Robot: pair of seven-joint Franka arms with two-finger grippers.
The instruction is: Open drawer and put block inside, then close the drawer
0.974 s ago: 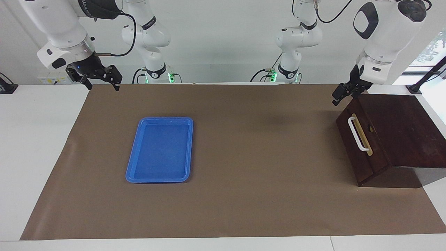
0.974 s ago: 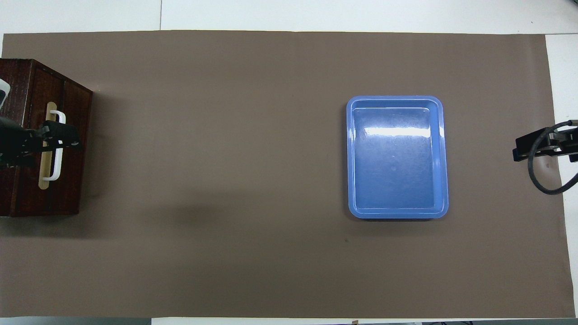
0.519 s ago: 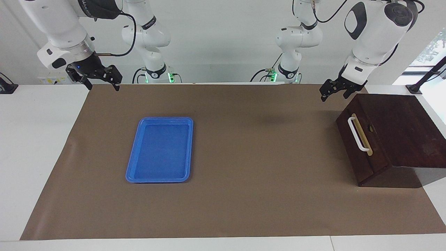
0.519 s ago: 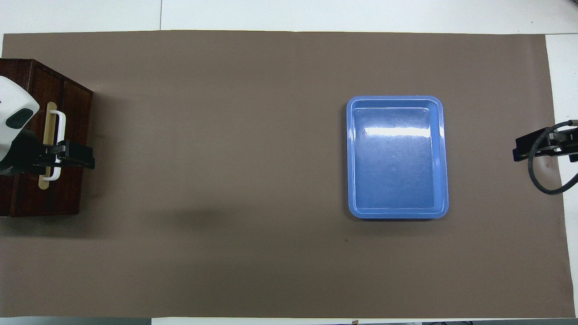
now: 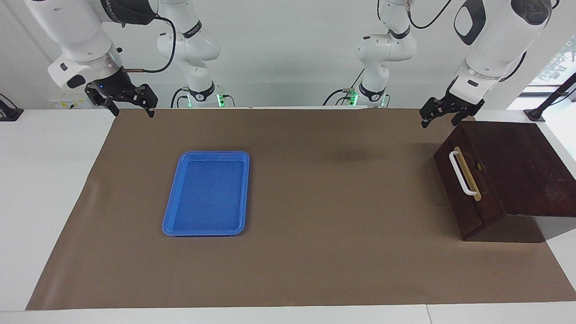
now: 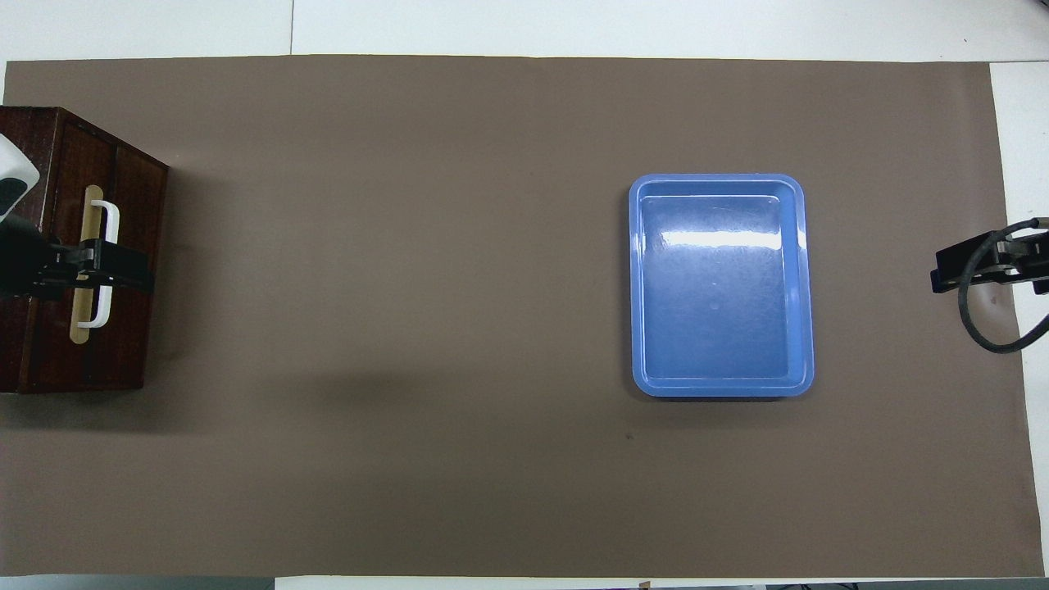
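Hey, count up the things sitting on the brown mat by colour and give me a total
Blue: 1, the tray
Dark brown: 1, the wooden box with its drawer shut
Yellow: 0, no block in view
Total: 2

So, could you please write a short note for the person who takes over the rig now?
Left gripper: open, empty, in the air beside the dark box, above the mat.
Right gripper: open, empty, waiting at the right arm's end.
Drawer: shut, white handle untouched.
Block: not visible in either view.
Blue tray: empty, on the mat.
Done: cannot tell.
Left: find the block, open the drawer, put it inside, close.
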